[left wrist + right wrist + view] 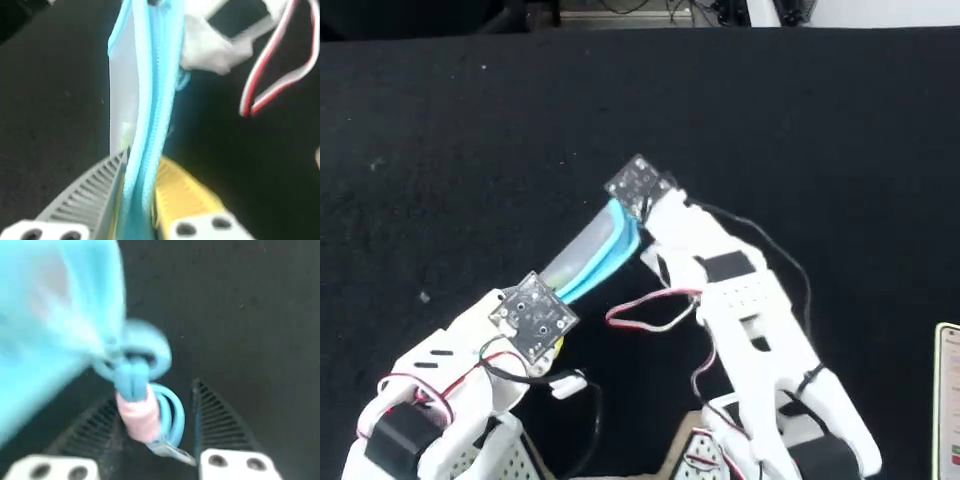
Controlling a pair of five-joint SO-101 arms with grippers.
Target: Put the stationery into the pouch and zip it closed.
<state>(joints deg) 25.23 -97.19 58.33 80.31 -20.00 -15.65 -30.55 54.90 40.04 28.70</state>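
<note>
The pouch (588,255) hangs above the black table (440,150), near its middle, stretched between the two arms. The left gripper (141,165) is clamped on the nearer end, with the zipper (160,100) edge squeezed between its grey and yellow fingers. At the far end, the right gripper (155,392) has its jaws apart, and the zipper pull (142,415), a blue loop with a pink tab, lies between them; it is blurred. From above, the wrist cameras cover both grippers. What is inside the pouch I cannot make out. A pale flat thing (948,400) is cut off at the right edge.
</note>
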